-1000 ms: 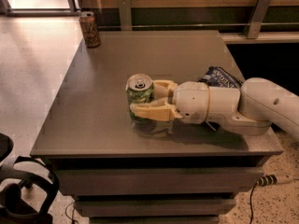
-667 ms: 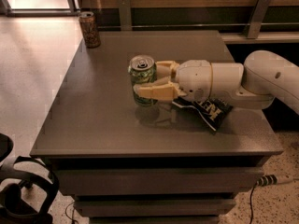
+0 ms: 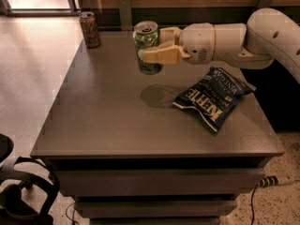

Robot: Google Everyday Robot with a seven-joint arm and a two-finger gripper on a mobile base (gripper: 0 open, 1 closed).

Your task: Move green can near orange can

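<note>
Above the far half of the table (image 3: pixel 108 125), toward 12 o'clock from its centre, my gripper (image 3: pixel 152 45) is clamped on the green can (image 3: pixel 146 37). My fingers (image 3: pixel 161 55) press it from either side: one crosses the front of the label and the other sits behind it. The can is upright, with its silver top and pull tab showing. It hangs clear of the surface, and its shadow (image 3: pixel 157 95) lies on the tabletop at 6 o'clock from it.

My arm (image 3: pixel 262 36) reaches in from 3 o'clock, running roughly level over the right part of the table.

The orange can (image 3: pixel 90 29) stands upright at the table's 11 o'clock corner, close to the far edge. From the green can it lies at about 10 o'clock. The two are apart, with bare tabletop between them.

A dark blue chip bag (image 3: pixel 213 95) lies flat at 3 o'clock on the table, below my arm and just right of the shadow. It touches neither can.

Pale floor (image 3: pixel 28 78) spreads out at 9 o'clock from the table. A cable (image 3: pixel 272 182) trails on the ground at 4 o'clock, beside the base of the table.
</note>
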